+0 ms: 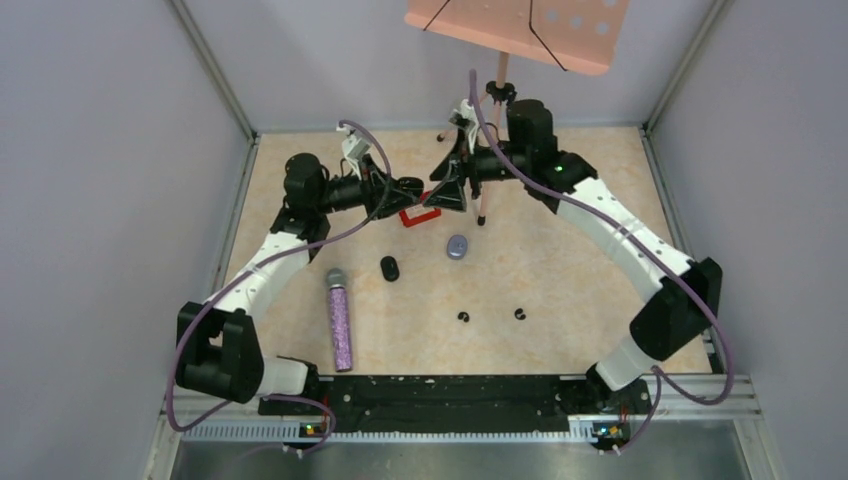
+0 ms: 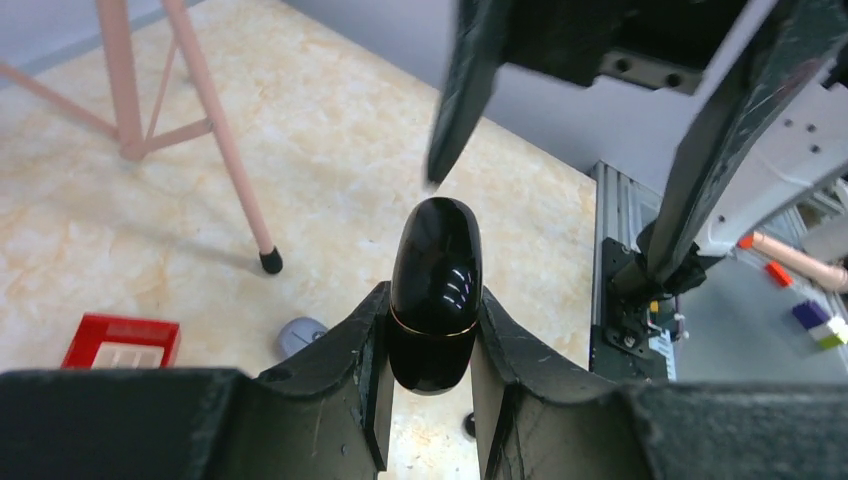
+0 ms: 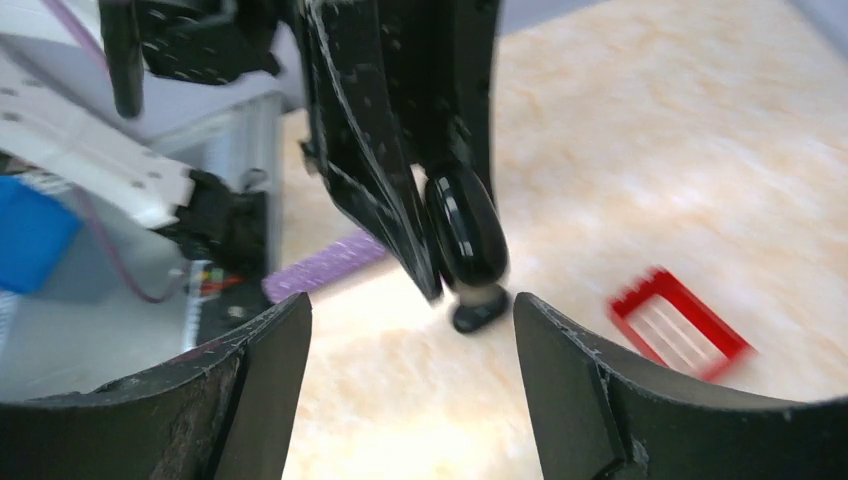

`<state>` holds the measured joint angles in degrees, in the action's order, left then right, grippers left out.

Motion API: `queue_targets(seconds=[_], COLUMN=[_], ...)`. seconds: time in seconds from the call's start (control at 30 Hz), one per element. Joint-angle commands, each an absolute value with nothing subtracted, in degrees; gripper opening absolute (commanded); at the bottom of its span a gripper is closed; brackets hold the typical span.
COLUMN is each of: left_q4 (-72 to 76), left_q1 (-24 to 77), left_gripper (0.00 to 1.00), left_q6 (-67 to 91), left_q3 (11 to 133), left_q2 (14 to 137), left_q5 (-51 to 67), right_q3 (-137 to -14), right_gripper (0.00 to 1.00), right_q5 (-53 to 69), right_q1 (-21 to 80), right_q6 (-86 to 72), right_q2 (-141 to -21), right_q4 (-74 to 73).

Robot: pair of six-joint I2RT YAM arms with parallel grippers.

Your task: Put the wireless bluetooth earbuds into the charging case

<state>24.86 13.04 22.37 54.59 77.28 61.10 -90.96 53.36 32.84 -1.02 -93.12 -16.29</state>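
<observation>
Item 1. Worktop (image 1: 560,270): beige, marbled, walled in by grey panels.

Item 2. Pink stand (image 1: 520,25): a perforated desk on a thin pole with tripod legs, at the far edge. One rubber-tipped leg comes down just beside the red tray.

Item 3. My left tool (image 1: 408,187): clenched on the charging case (image 2: 435,250), held above the far middle of the worktop. The pads press the lower half of the case from both sides.

Item 4. My right tool (image 3: 412,308): released, jaws spread wide, facing the left tool at close range. The case hangs in front of the gap and nothing lies between the fingers.

Item 5. Microphone (image 1: 340,320): glittery purple with a silver head, lying flat on the near left, well apart from both tools.

Item 6. Red tray (image 1: 413,215): small, rectangular and slatted, on the worktop below the two tools.

Item 7. Charging case, as above: glossy black, oval, shut, with a thin gold seam round its middle.

Item 8. Grey-blue case (image 1: 457,246): oval, lying flat near the middle.

Item 9. Second black case (image 1: 389,268): oval, lying to the left of the grey-blue one and apart from it.

Item 10. Earbuds: two tiny black pieces, one (image 1: 463,317) and the other (image 1: 519,314), lying side by side but apart on the near middle of the worktop, well away from the held case.
</observation>
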Motion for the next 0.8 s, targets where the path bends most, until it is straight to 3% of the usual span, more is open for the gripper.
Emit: queue_targets(seconds=[0.0, 0.27, 0.77], left_q4=[15.16, 6.01, -5.09], left_q1=[12.69, 17.83, 25.02], left_gripper=[0.0, 0.0, 0.01], left_q6=[19.82, 15.02, 15.86], left_q3=[53.21, 45.88, 58.04], left_q2=[76.96, 81.68, 103.32], left_q5=[53.04, 51.45, 42.71], right_q3=[-86.51, -72.83, -65.77], right_gripper=[0.73, 0.74, 0.75], right_q5=[37.74, 23.49, 21.35], right_q1=[29.04, 25.21, 21.71], right_q6=[9.31, 13.01, 10.32], right_q2=[-82.17, -73.06, -69.97], right_q4=[-22.71, -26.62, -26.74])
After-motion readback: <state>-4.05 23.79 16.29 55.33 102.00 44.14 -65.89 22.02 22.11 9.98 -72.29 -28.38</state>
